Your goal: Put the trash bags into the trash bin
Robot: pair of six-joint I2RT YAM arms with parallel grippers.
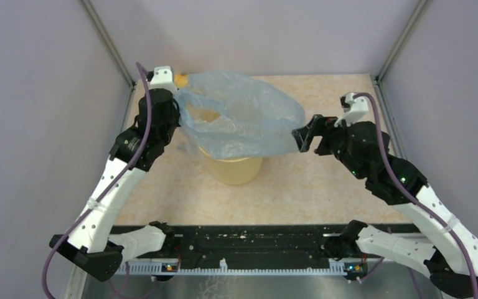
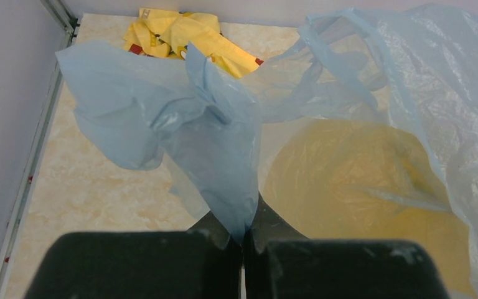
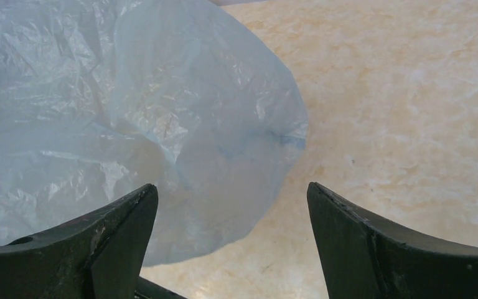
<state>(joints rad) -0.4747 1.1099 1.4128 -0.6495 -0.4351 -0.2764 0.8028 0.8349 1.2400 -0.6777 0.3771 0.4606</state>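
Pinched in my closed left gripper (image 2: 244, 240), the bag (image 1: 249, 118) hangs over the bin (image 1: 236, 169). My right gripper (image 3: 231, 187) gapes wide, holding nothing, the bag's edge just ahead. I should catch that edge, then spread and lower it inside.

My left arm (image 1: 109, 187) goes up from its base at 7 o'clock and bends in toward the middle. Its wrist (image 1: 155, 115) sits high, at about 10 o'clock. My left gripper (image 2: 244, 249) is squeezed tight, with a bit of the thin blue trash bag (image 2: 211, 143) pinched between its two fingers (image 2: 143, 265). My right arm (image 1: 423, 205) goes up from 5 o'clock and leans in to about 2 o'clock. My right gripper (image 1: 307, 133) points toward 9 o'clock, with its two black tips spread wide apart and not closed on anything.
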